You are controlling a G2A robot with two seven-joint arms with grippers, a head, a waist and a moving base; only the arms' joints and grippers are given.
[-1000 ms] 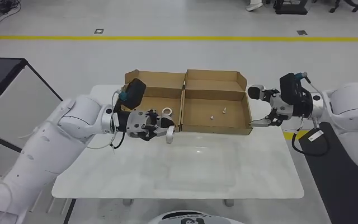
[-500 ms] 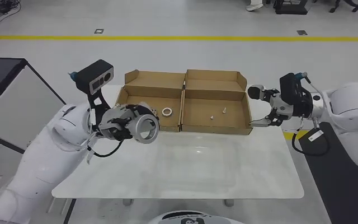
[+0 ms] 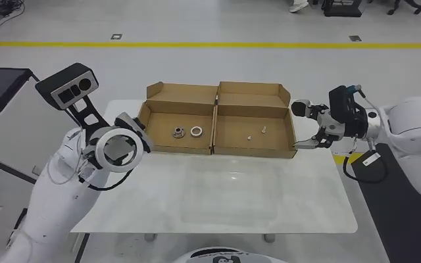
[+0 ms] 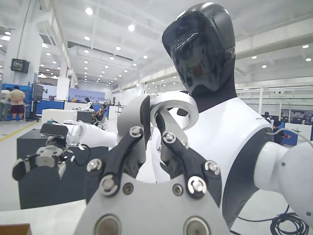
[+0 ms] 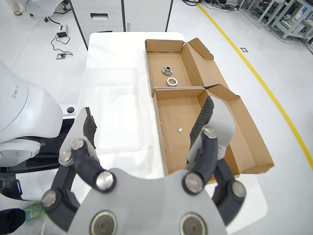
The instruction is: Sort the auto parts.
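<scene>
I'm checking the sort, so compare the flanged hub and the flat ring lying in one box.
The flanged hub has a raised collar at its centre; the flat ring is a plain low band. The hub's bore is small, the ring's opening wide. The ring lies nearer the neighbouring box, the hub farther. Both are round metal parts, apart, on the floor of the same cardboard box.
</scene>
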